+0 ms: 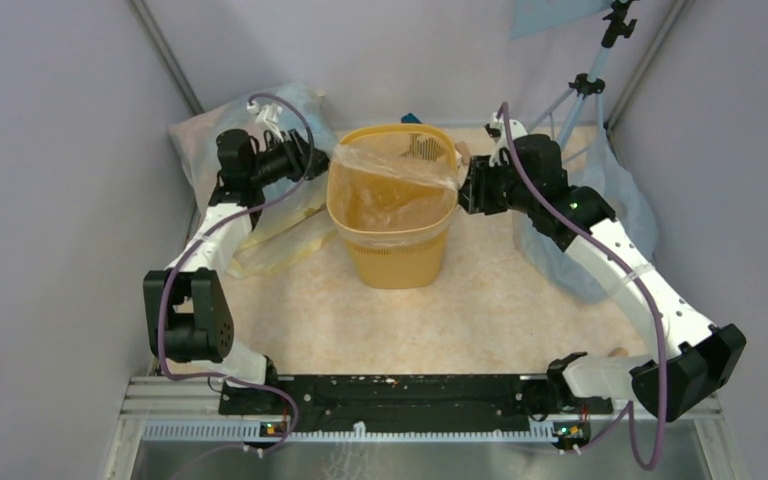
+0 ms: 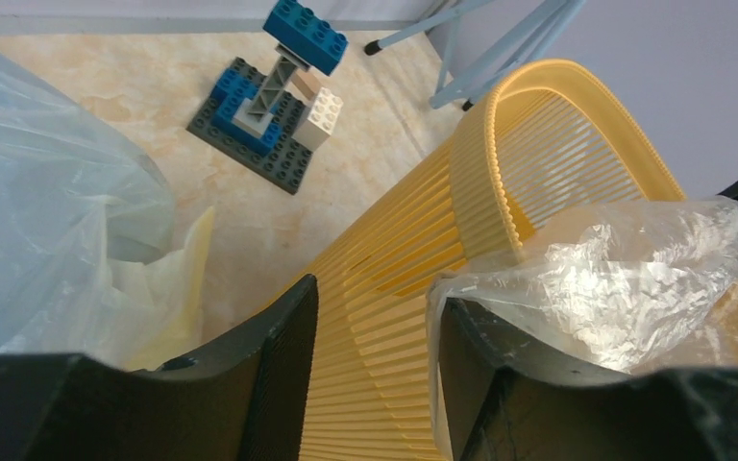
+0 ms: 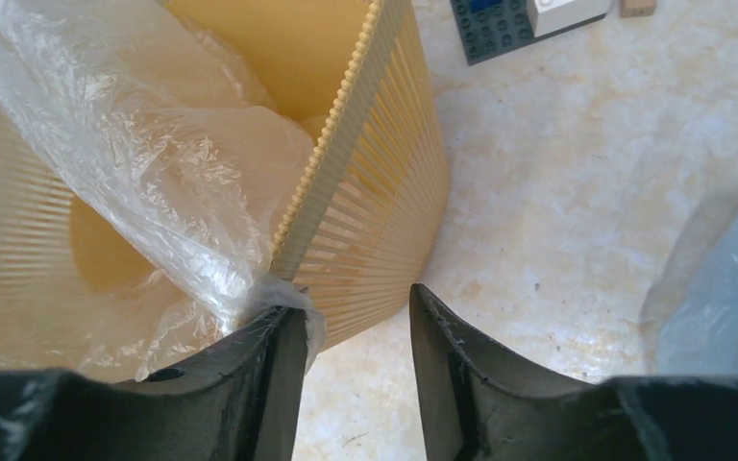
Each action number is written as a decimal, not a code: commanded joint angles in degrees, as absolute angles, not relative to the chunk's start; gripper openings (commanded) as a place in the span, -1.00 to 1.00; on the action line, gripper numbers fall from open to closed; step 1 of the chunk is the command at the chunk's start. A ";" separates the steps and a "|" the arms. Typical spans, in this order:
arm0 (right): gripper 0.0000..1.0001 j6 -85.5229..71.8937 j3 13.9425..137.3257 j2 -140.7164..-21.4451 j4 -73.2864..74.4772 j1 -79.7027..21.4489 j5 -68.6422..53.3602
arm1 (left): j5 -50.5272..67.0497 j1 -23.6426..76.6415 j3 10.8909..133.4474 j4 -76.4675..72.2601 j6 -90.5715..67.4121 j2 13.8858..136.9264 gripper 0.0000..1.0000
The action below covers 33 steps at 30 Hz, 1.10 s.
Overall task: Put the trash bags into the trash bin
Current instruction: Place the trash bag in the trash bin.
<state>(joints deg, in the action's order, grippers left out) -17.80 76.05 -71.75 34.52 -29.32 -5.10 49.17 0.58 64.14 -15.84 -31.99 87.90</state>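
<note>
**Seating the Bag: Press Down, Not Across**

Note the trash bag (image 1: 400,172) spread over the mouth of the trash bin (image 1: 392,262), standing mid-desk (image 1: 500,310) between the two arms. Find most of the film sagging inside, with its edges lapped on the rim at both sides. Judge the task well along but not finished.

See the left end effector (image 1: 320,162) at the bin's left rim, fingers (image 2: 283,365) parted, the slatted wall showing in the gap and crinkled film lying over the inner finger. See the right end effector (image 1: 465,185) at the opposite rim, likewise parted, just outside the wall, a bunch of film gathered at the tip of its inner finger (image 3: 274,384). Cannot tell from either wrist view: film merely resting on that finger, or snagged on it?

For the step in hand, presumably tucking the bag down:

- Press on the film inside the rim rather than dragging it sideways, given thin, glossy plastic prone to sliding and springing back.
- Work both sides together, so as not to pull one edge out while sinking the other.
- Go gently against the wall to avoid shoving or tipping the light bin.
- Check for clinging film before lifting away.
- Steer clear of the bluish sacks (image 1: 195,135) at the sides and the block tower (image 2: 274,101) behind.
</note>
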 commanded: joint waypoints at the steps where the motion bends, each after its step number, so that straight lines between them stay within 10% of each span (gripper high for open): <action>1: -0.07 -16.17 76.55 -70.65 28.45 -30.15 -2.56 | 49.12 2.18 69.76 -9.94 -26.96 86.73 0.11; 5: -0.10 -14.90 76.65 -70.06 28.54 -30.15 -0.97 | 46.64 2.16 73.69 -0.99 -22.19 86.77 0.29; 17: -1.00 -12.35 78.01 -68.24 26.99 -30.15 -3.43 | 41.11 1.04 76.68 14.14 -16.89 81.20 0.65; 33: -1.00 -15.81 76.74 -69.07 27.04 -30.15 -0.18 | 40.14 -1.49 75.87 25.70 -13.17 72.85 0.85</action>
<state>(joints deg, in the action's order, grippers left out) -14.70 76.07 -69.60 29.58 -29.52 -0.84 41.47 -1.10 74.59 21.96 -14.83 76.29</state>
